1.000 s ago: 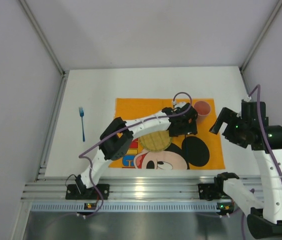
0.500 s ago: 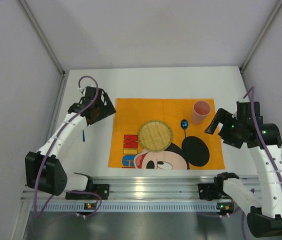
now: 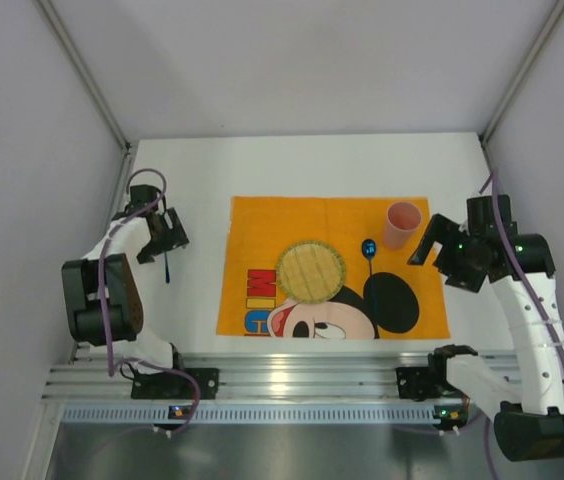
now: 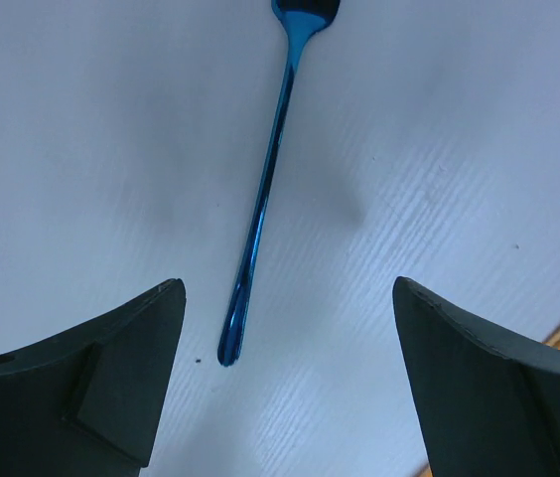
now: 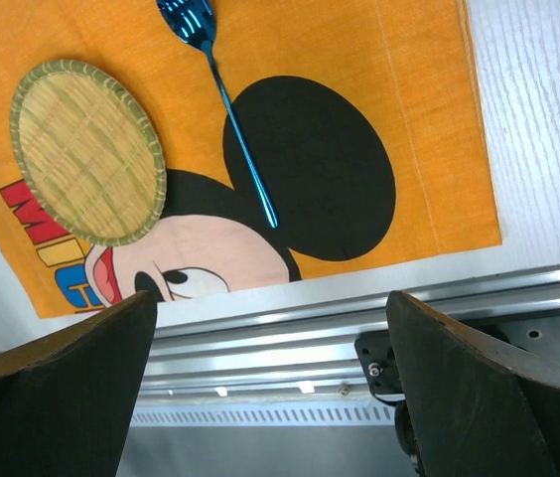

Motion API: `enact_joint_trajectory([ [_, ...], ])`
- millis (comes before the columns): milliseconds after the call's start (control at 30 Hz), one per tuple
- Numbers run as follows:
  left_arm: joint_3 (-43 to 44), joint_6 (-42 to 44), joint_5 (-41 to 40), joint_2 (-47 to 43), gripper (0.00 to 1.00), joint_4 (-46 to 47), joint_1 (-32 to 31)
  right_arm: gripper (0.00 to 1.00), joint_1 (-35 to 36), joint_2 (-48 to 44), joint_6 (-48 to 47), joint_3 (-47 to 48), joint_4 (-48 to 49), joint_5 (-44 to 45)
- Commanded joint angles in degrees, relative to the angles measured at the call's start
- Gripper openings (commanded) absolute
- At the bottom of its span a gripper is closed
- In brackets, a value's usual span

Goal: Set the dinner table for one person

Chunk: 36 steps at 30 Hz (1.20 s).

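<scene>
The dinner table [image 3: 292,165] is a white top with an orange Mickey Mouse placemat [image 3: 292,215] on it. On the mat lie a round woven plate [image 3: 311,271] and a blue spoon [image 3: 369,250], and a pink cup [image 3: 401,224] stands there. A blue fork [image 3: 167,268] lies on the bare table left of the mat. My left gripper [image 3: 162,235] hovers open over the fork. In the left wrist view the fork [image 4: 265,189] has its handle end between the spread jaws of that gripper [image 4: 288,288], touching neither. My right gripper [image 3: 437,255] hangs open by the mat's right edge, holding nothing.
A ribbed aluminium rail [image 3: 292,375] runs along the near edge, with both arm bases on it. Grey walls close in the left, right and far sides. The right wrist view looks down on the spoon [image 5: 230,99], woven plate [image 5: 86,149] and rail [image 5: 310,338].
My left arm swung from the mat near the cup to the table's left side, over the fork. The spoon now shows on the mat. The right gripper shifted slightly.
</scene>
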Motion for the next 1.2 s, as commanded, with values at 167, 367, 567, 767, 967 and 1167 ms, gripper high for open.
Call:
enact_joint_trajectory([
  [167,9.09,0.93,2.31,14.62,0.77,5.17,2.18,1.00,-0.80,3.10,-0.84,1.52,1.13,2.88],
  [367,8.84,1.36,2.66,19.29,0.22,5.87,2.09,1.00,-0.81,5.30,-0.31,2.67,1.21,4.55],
  [567,8.40,2.07,3.97,21.05,0.00,5.35,2.10,1.00,-0.89,6.44,-0.22,3.11,2.09,4.64],
  [767,11.99,-0.04,7.50,12.97,0.00,2.28,-2.55,1.00,-0.98,6.27,-0.22,3.64,3.15,4.38],
  [967,14.99,-3.46,7.50,7.87,0.00,-2.82,-14.67,1.00,-0.89,4.52,-0.48,1.27,4.55,2.97],
  [1167,8.85,-9.87,5.21,4.09,0.00,-0.81,-24.97,1.00,-0.89,1.09,-0.92,-1.20,4.29,2.01],
])
